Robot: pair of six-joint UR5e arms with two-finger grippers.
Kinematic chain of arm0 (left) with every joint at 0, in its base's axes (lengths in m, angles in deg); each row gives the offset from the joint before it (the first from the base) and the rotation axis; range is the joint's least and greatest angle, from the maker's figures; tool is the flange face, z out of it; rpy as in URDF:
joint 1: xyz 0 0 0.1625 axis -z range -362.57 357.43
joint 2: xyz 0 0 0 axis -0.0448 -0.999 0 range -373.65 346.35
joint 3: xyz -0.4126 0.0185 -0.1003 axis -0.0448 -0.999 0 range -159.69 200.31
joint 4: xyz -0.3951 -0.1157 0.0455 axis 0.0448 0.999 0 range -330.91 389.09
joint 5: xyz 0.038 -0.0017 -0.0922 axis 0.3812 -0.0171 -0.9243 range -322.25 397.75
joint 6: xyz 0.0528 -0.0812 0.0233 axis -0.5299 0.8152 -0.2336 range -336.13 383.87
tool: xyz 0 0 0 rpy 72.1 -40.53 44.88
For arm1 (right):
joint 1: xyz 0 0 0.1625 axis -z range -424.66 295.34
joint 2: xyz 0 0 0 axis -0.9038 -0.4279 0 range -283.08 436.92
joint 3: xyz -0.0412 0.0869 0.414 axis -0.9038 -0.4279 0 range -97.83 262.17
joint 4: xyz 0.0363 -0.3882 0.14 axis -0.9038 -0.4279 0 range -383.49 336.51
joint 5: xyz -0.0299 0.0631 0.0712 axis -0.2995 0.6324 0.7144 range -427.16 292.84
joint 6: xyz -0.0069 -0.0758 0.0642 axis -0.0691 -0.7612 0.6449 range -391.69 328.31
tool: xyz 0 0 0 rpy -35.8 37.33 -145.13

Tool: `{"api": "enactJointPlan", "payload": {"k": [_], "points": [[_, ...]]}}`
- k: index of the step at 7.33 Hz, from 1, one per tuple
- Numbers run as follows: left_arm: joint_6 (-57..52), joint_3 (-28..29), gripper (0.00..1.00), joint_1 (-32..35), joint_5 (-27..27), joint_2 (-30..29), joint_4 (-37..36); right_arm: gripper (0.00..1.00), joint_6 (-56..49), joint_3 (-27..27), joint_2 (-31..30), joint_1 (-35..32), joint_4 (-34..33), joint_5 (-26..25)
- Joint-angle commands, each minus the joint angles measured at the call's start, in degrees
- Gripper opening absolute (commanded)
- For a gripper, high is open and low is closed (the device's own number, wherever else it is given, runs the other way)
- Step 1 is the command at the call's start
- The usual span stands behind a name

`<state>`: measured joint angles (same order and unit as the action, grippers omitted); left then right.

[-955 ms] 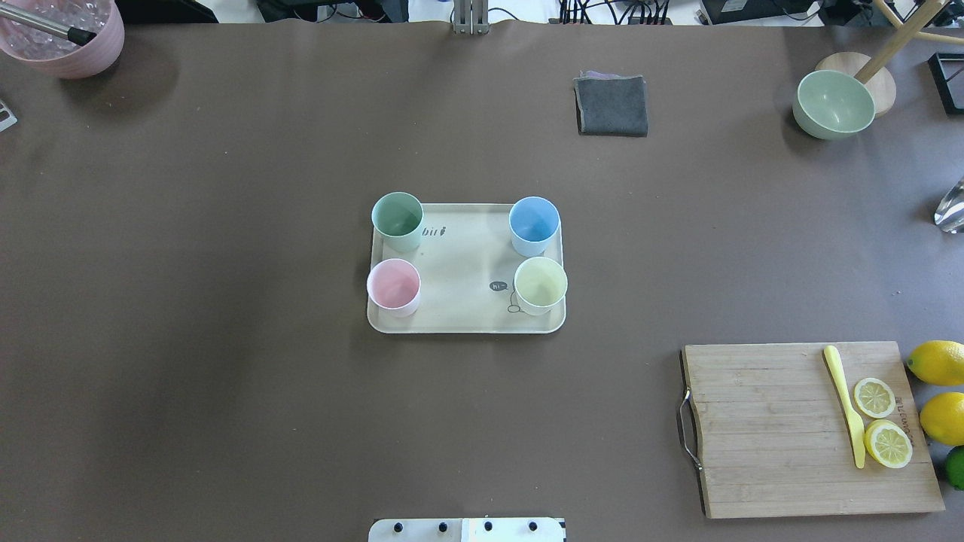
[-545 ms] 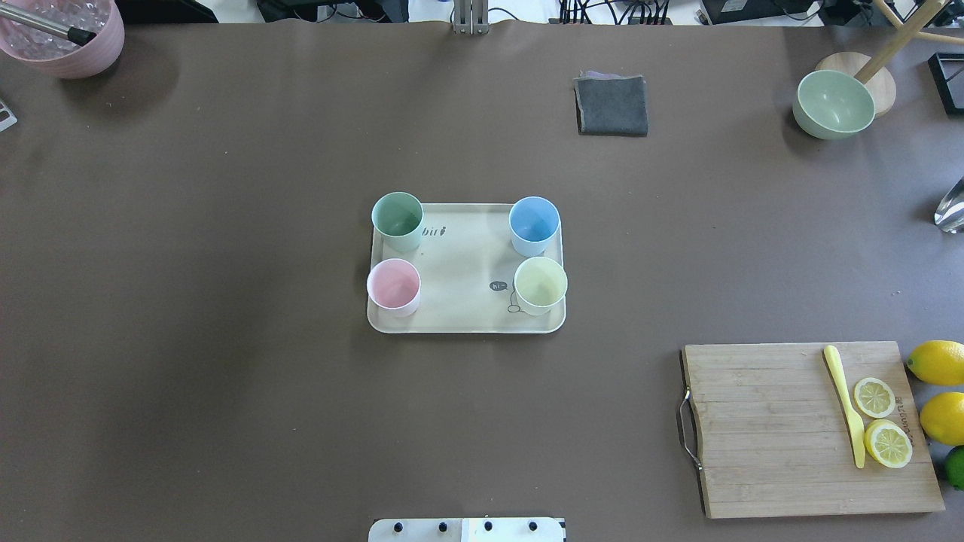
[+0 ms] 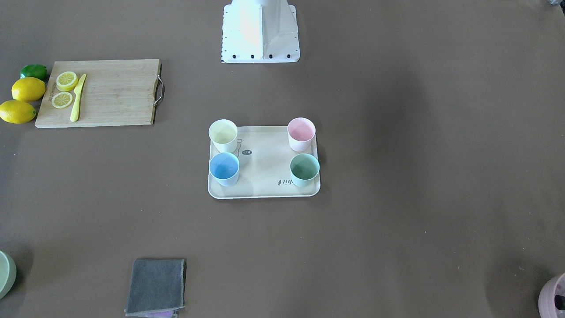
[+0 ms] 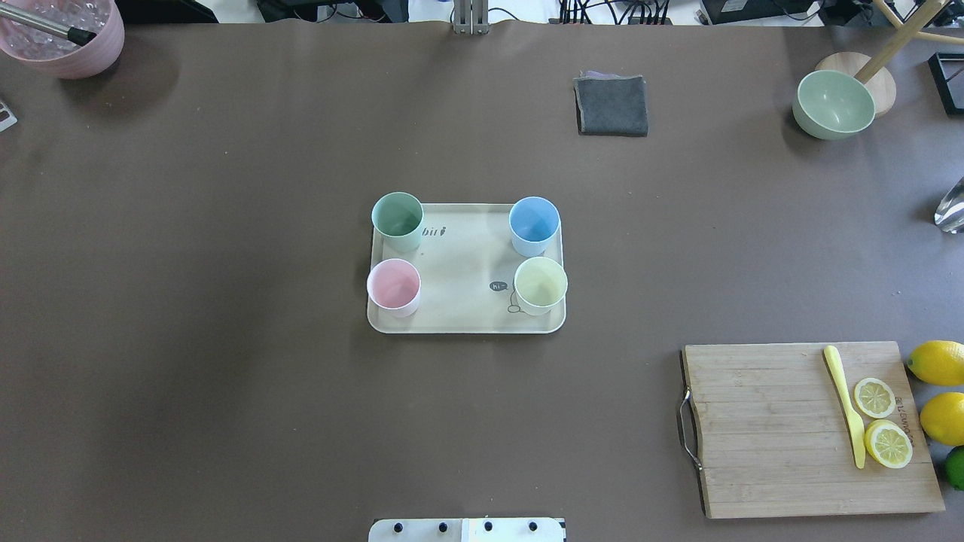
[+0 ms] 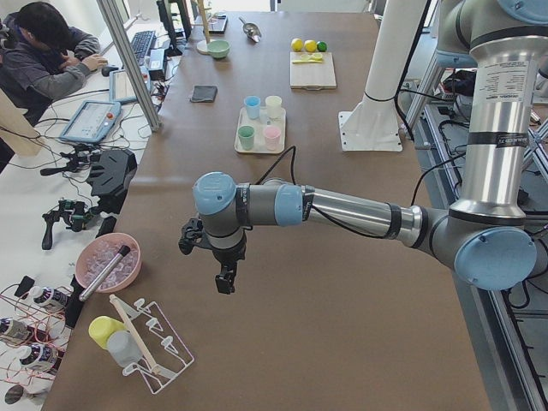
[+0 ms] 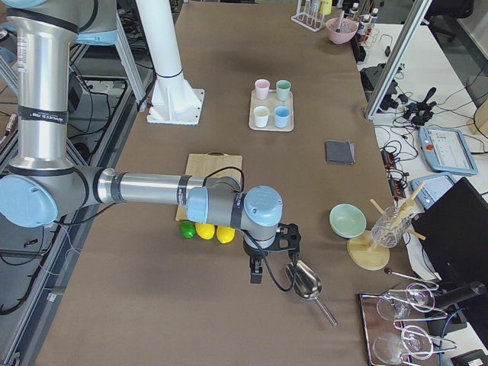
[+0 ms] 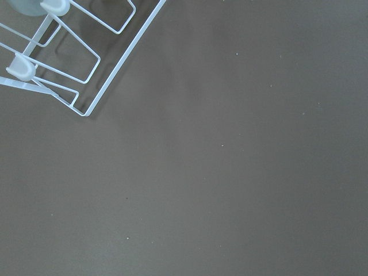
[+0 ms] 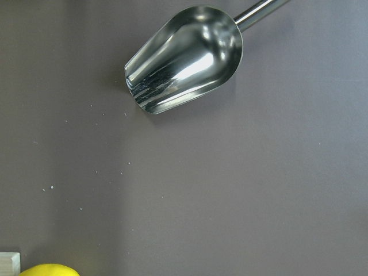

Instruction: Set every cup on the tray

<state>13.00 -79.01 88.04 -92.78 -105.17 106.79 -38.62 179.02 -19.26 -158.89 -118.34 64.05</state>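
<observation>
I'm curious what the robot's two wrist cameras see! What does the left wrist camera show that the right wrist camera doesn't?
Only the left wrist view shows a white wire rack, up in its top left corner. Only the right wrist view shows a shiny metal scoop lying near the top, with its handle running off the edge, and a bit of a yellow lemon at the bottom. Both look straight down on the brown table, which fills most of each picture.

I count six cups (image 4: 392, 286), one tray (image 4: 467, 325), one cutting board (image 4: 761, 429), two whole lemons (image 4: 936, 362), two lemon slices (image 4: 874, 397), one lime (image 4: 956, 467), one knife (image 4: 847, 406), one folded cloth (image 4: 611, 105) and one scoop (image 8: 184, 57)
</observation>
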Motion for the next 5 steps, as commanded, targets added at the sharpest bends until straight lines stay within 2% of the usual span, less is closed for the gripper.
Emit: {"api": "enactJointPlan", "payload": {"k": [1,5], "points": [[0.24,-0.09,0.98,0.00,-0.07,0.20,0.00,1.00,-0.02,0.26,-0.06,0.01,0.01,0.19],[0.15,-0.17,0.98,0.00,0.02,0.29,0.00,1.00,-0.20,0.26,-0.58,0.01,0.01,0.45]]}}
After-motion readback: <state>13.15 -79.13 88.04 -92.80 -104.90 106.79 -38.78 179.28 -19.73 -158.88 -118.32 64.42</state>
